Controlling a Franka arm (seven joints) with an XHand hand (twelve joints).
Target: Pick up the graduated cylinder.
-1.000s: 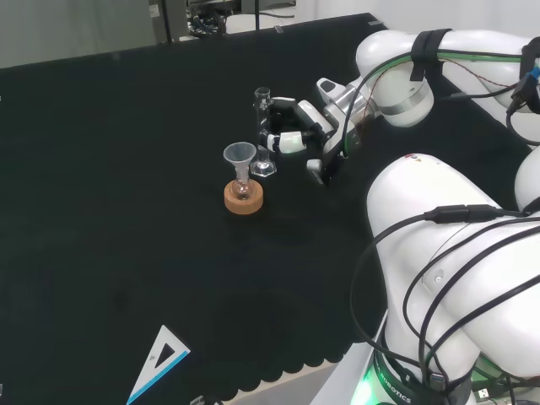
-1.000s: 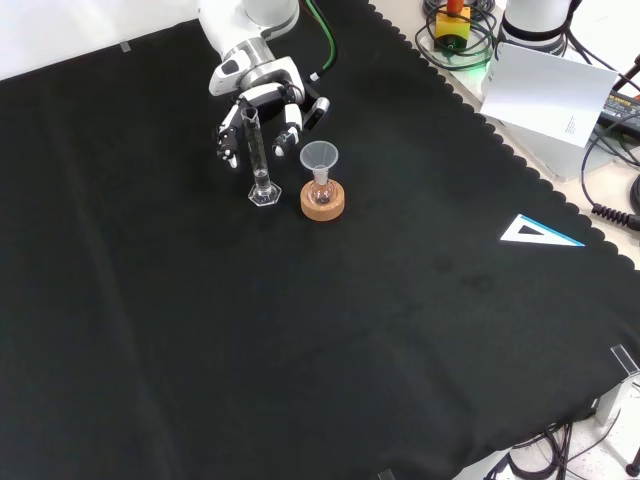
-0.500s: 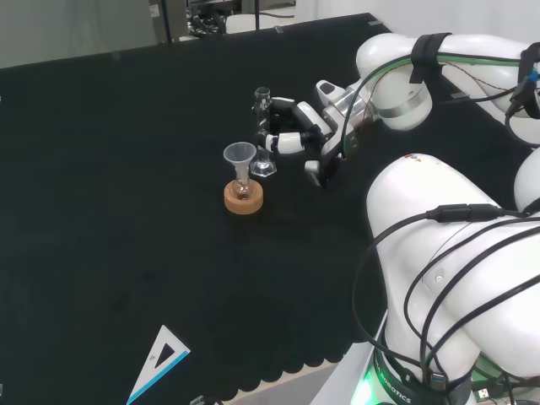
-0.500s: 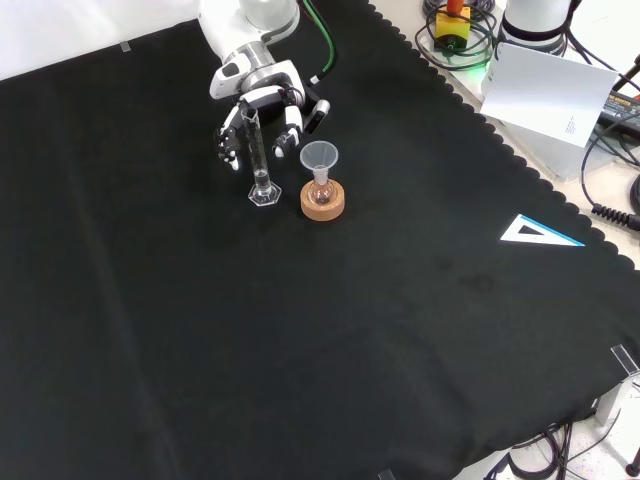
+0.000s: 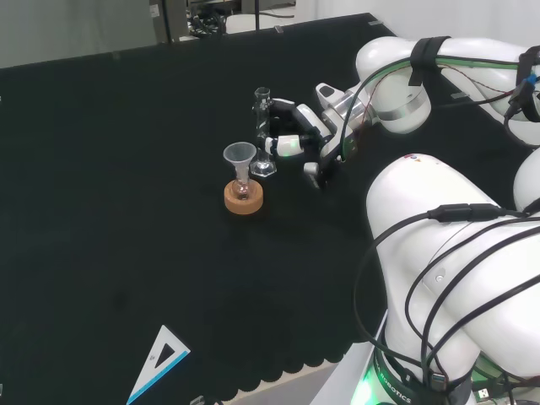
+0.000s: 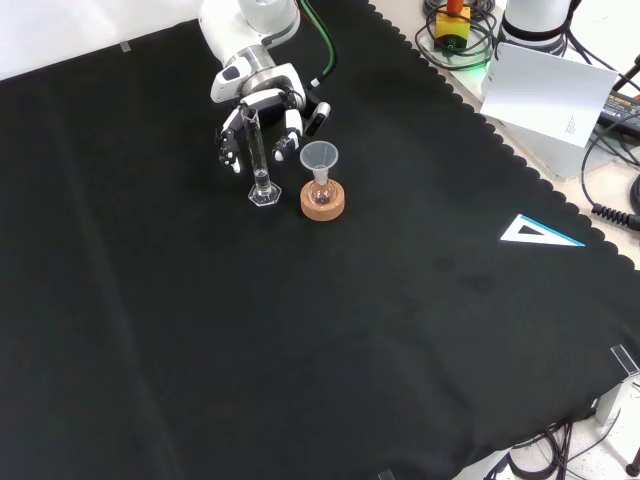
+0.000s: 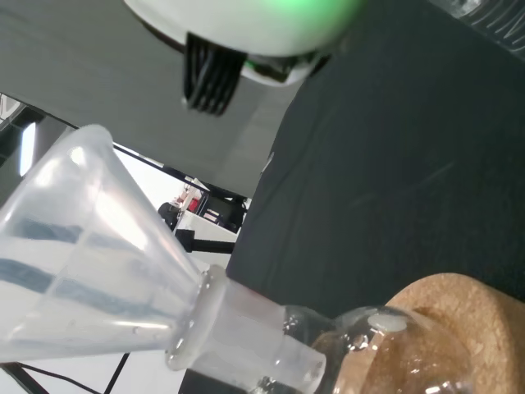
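No lettering can be made out on any of the ware from where I stand. The graduated cylinder [image 6: 260, 160] stands upright on its hexagonal foot on the black-clothed counter [image 6: 300, 340]; the clear tube looks empty. The hand [image 6: 262, 110] is at the cylinder's upper part, its fingers [image 5: 285, 145] curled on either side of the tube, though I cannot tell whether they touch the glass. Just beside the cylinder, to its right in the front view, a small round flask [image 7: 394, 353] sits in a cork ring [image 6: 323, 203] with a clear funnel [image 5: 239, 155] in its neck. Whether the flask holds anything, I cannot tell. A white and blue set square [image 6: 537, 232] lies well apart.
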